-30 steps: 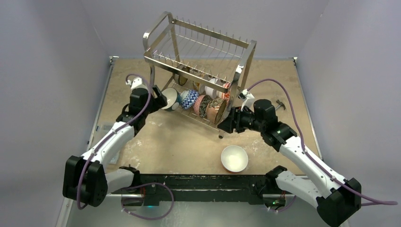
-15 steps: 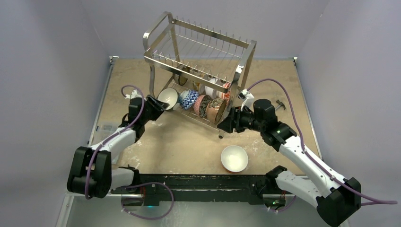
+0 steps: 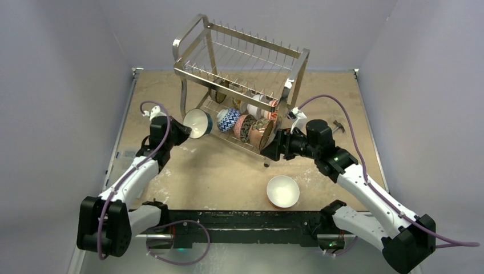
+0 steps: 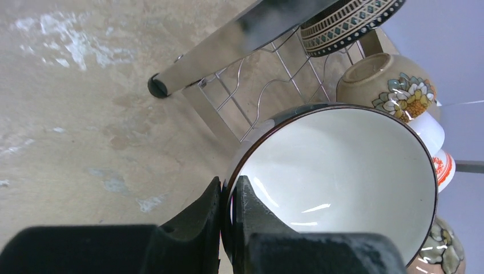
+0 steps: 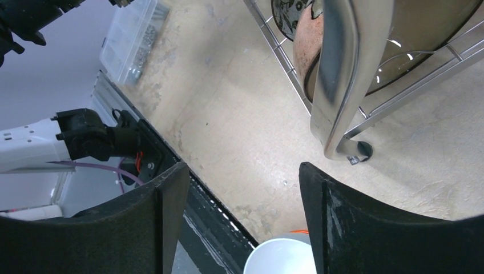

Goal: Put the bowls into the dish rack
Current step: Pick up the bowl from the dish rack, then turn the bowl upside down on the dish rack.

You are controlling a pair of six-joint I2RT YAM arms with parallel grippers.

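Tan table (image 3: 217, 171) carries the chrome rack (image 3: 235, 87), set askew at the far middle, with a row of bowls (image 3: 246, 125) on edge in its lower tier. The left arm (image 3: 134, 177) stretches forward, wrist turned in toward the rack's left end. The right arm (image 3: 365, 185) bends in from the right, wrist level, facing the rack's near right leg. A loose bowl (image 3: 283, 190) sits upright near the front edge, well apart from the rack. A white-lined bowl (image 4: 337, 171) tilts at the lower tier's left end; the left gripper (image 4: 228, 194) pinches its rim. The right gripper (image 5: 242, 177) gapes wide, holding nothing.
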